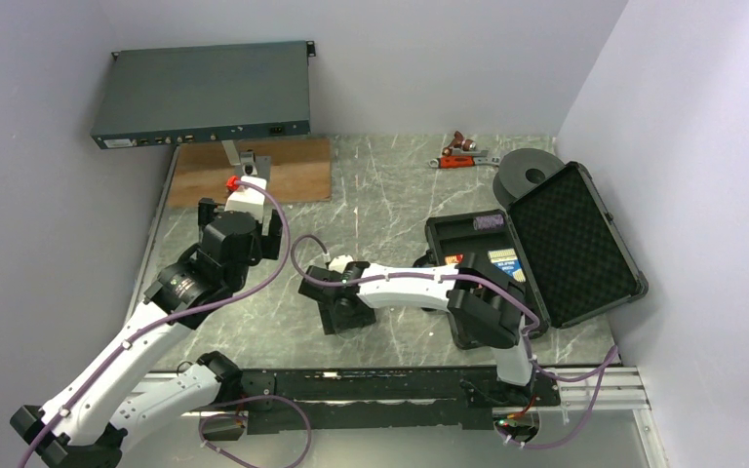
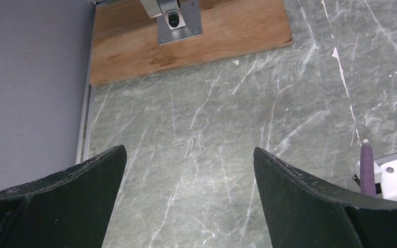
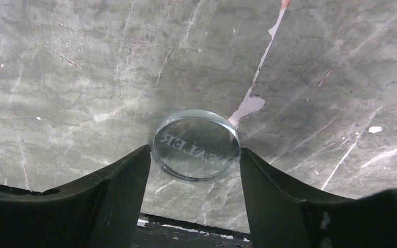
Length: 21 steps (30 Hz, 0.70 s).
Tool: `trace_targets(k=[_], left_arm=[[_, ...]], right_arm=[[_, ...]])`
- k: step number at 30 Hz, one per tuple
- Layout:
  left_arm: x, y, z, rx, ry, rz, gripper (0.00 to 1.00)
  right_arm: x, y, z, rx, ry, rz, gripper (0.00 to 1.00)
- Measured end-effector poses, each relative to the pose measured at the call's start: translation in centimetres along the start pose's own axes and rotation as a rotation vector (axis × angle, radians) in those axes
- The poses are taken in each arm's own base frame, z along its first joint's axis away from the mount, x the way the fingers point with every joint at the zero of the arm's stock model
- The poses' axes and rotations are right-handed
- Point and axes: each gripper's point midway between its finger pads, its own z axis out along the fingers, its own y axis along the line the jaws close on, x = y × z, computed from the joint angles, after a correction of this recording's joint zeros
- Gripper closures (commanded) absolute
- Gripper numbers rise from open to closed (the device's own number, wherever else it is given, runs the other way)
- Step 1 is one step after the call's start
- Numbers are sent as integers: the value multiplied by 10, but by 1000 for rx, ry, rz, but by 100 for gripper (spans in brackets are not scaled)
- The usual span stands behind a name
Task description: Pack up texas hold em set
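The black foam-lined case (image 1: 575,244) lies open at the right, lid tipped back. Its tray holds the purple chip stack (image 1: 489,223), a blue-white card box (image 1: 505,261) and a red card box (image 1: 453,258). My right gripper (image 1: 337,304) (image 3: 195,151) is low over the table's middle, its fingertips (image 3: 143,155) against both edges of the clear disc (image 3: 196,144), which is marked DEALER. My left gripper (image 1: 245,198) (image 2: 188,155) is open and empty above bare table near the wooden board. The blue disc and red triangle are not visible.
A wooden board (image 1: 254,171) (image 2: 222,36) with a small metal stand (image 2: 178,23) lies at the back left. A grey rack unit (image 1: 205,93) hangs above it. A black ring-shaped spool (image 1: 532,174) and a red-handled tool (image 1: 463,153) lie at the back right.
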Motion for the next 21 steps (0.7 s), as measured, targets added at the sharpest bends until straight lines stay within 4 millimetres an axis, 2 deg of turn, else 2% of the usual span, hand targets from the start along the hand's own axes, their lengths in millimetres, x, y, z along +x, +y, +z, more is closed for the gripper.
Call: trace_targets(k=[16, 21], left_arm=[[-2, 2, -3, 1, -11, -8, 0], [-2, 2, -3, 1, -11, -8, 0]], right_arm=[[2, 2, 3, 20, 16, -23, 35], [2, 3, 4, 28, 22, -32, 31]])
